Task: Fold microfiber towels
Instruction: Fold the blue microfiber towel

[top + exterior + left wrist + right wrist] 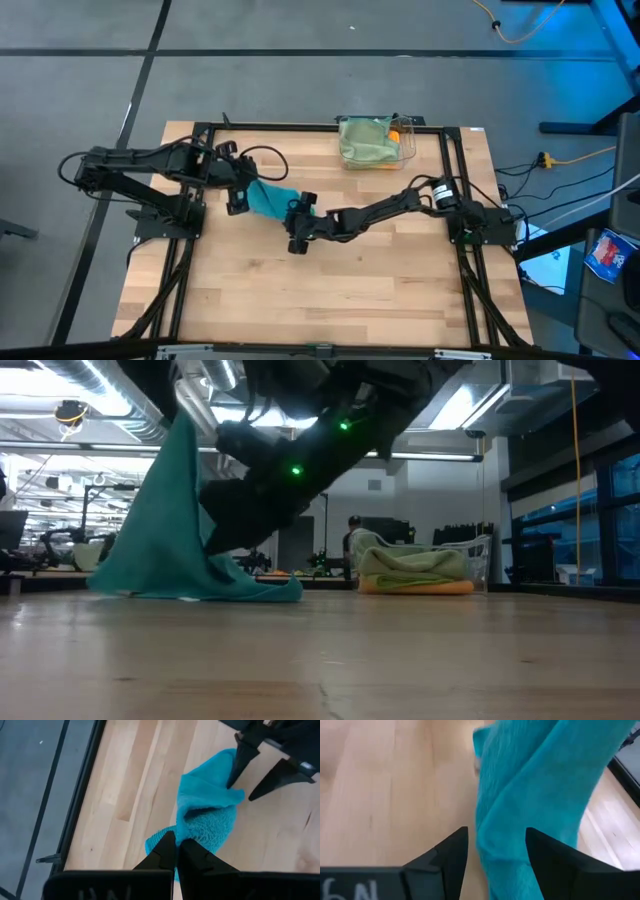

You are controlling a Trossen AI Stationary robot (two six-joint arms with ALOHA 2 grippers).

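Left end effector [176, 851]: clenched on one edge of the teal towel [268, 198], holding that edge raised above the bench [330, 300]; positioned left of centre, in the far part of the bench's depth.
Right end effector [495, 851]: released; fingers [451, 851] spread, with a fold of the teal towel passing between them; not clamped on the cloth. Positioned near the bench centre, just right of the teal towel.
Teal towel: hangs from the left end effector as a draped sheet; its lower part lies bunched on the bench surface between the two end effectors.
Sage green towel [366, 142]: folded, lying on top of the stack at the far edge of the bench, right of centre, well apart from both end effectors.
Orange towel [418, 587]: at the bottom of the same stack, showing as a thin edge under the green cloth in the low view.
Clear plastic bin [408, 140]: at the far edge, with the stack inside it.
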